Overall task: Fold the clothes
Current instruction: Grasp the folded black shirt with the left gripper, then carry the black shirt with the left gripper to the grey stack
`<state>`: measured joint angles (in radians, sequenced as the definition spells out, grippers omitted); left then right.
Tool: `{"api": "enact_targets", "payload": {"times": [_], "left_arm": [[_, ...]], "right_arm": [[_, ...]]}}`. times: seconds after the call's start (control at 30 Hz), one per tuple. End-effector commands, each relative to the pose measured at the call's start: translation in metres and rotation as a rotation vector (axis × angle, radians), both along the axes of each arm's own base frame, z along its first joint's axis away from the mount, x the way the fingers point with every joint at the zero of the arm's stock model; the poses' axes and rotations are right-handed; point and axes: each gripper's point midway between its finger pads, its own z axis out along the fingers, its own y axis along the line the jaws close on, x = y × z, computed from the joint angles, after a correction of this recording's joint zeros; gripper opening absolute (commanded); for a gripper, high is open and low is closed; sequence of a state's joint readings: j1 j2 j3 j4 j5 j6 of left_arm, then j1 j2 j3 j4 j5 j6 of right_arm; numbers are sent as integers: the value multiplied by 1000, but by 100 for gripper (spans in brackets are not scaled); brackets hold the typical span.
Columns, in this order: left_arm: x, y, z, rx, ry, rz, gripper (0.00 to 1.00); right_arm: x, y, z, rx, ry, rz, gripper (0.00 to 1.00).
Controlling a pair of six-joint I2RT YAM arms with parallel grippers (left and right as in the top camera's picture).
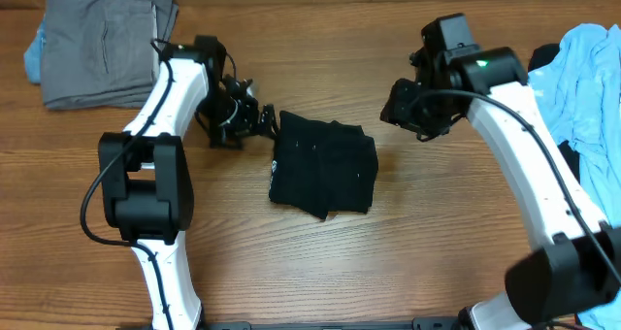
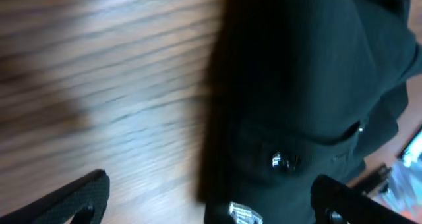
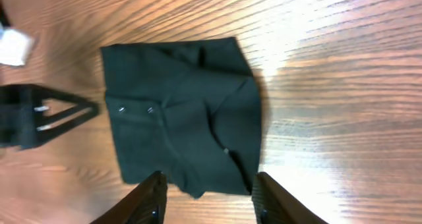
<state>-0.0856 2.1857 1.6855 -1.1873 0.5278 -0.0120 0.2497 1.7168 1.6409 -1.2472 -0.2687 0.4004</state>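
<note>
Black shirt [image 1: 323, 168] at centre of tabletop [image 1: 320, 262], folded to compact block, lower edge ragged. Left claw [image 2: 211, 184] gapes wide at shirt's left edge, empty; contact with cloth unclear, view blurred. Right claw [image 3: 210, 179] hangs above, part-open, empty. Fold likely done; next: square edges or shift to grey stack [image 1: 97, 49]. Logo unseen; blue cloth [image 1: 592, 78] cut off.

Black garment [image 1: 323, 167] folded into a compact squarish bundle, lying flat mid-way across my surface [image 1: 320, 272], layers slightly offset.

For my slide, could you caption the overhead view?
Folded black garment on table between left gripper and right gripper.
</note>
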Motion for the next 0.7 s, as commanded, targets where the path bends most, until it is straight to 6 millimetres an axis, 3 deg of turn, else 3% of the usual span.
{"api": "enact_targets", "payload": {"times": [0.0,0.27,0.67], "left_arm": [[-12,-19,-10,-130,-9,-52,100],[-25,-26,-39,-189,-26,-53,100],[-40,-38,-57,-217,-11,-48,100]], "right_arm": [[-2,4,5,-12,-16,22,48],[-3,6,4,-12,-16,27,55],[-1,7,5,-10,-25,27,58]]}}
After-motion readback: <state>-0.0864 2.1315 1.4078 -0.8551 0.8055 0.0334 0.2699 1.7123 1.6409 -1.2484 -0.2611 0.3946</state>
